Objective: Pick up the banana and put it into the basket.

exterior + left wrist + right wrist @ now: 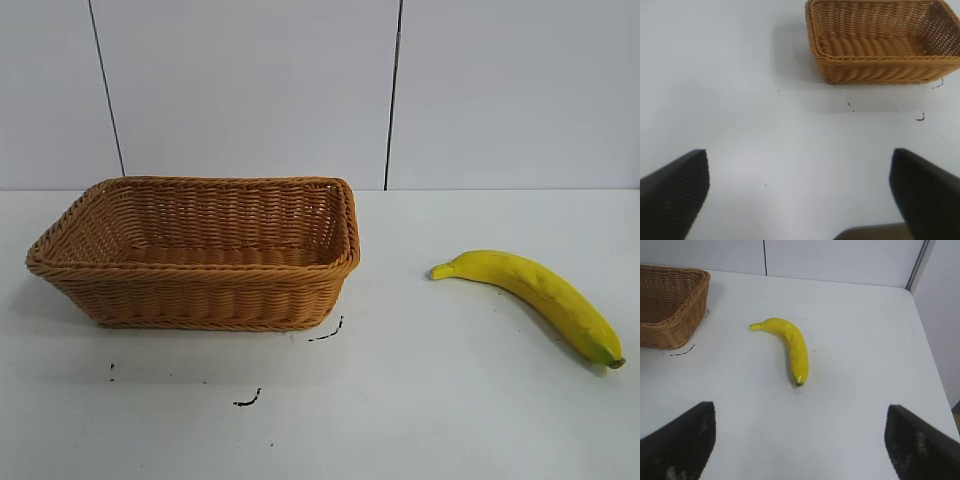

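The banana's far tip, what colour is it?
Greenish with a dark end, clearest in the exterior view.

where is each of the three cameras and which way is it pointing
Exterior: sits outside the rig, roughly level, facing the table and back wall; sees the basket at left and the banana at right, apart; no arm shows.
Left wrist: on the left arm, looking down over the table toward the basket; the left gripper shows with fingers spread wide.
Right wrist: on the right arm, looking at the banana; the right gripper is open.
Shared: the basket appears in all three views, the banana in the exterior and right wrist.
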